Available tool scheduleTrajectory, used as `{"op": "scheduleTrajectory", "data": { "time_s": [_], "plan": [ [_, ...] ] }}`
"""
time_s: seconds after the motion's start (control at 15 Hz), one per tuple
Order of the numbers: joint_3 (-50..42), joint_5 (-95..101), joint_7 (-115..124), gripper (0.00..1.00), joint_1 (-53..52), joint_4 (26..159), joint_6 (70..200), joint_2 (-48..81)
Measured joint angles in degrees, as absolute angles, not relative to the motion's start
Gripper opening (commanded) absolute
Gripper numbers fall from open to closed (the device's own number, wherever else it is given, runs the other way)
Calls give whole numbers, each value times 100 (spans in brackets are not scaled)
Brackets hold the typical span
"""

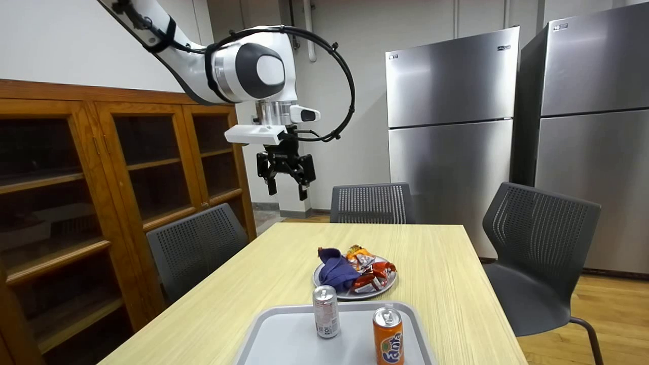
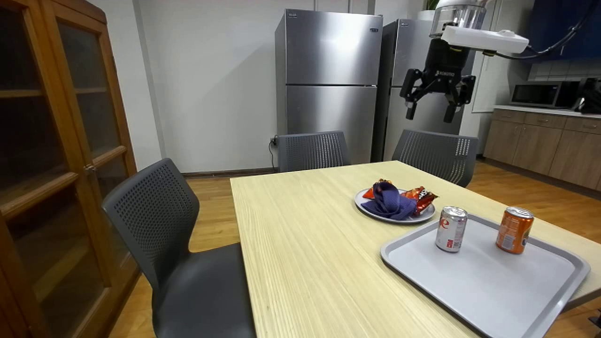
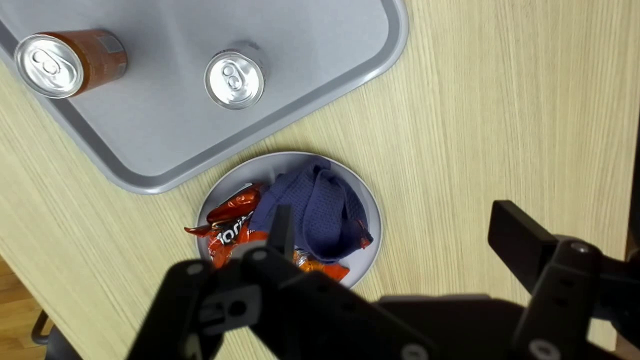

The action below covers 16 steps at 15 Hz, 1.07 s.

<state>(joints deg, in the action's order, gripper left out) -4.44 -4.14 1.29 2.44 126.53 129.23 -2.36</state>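
My gripper is open and empty, high above the table, in both exterior views [image 1: 288, 190] [image 2: 430, 113] and in the wrist view [image 3: 393, 220]. A round grey plate [image 3: 262, 167] lies below; in the wrist view one finger overlaps it. On the plate are a crumpled dark blue cloth [image 3: 320, 210], a red chip bag [image 3: 232, 235] and an orange wrapper [image 3: 330, 269], partly hidden by the cloth and finger. A grey tray [image 3: 160, 125] beside the plate holds a silver can [image 3: 235, 80] and an orange can [image 3: 95, 60], both upright.
The pale wooden table [image 2: 291, 225] carries the plate and tray. Dark grey chairs stand around it, at one side [image 1: 537, 253], the far end [image 1: 372, 203] and another side [image 1: 197, 248]. A wooden glass-door cabinet [image 1: 91, 167] and steel refrigerators [image 1: 451, 91] stand behind.
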Motion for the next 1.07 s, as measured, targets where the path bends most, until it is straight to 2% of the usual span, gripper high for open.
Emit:
{"op": "scheduleTrajectory", "data": {
  "time_s": [0.53, 1.07],
  "plan": [
    [-443, -362, 146, 100, 243, 12669, 12980, -224],
    [-416, 505, 223, 100, 202, 12737, 14010, 605]
  ]
}}
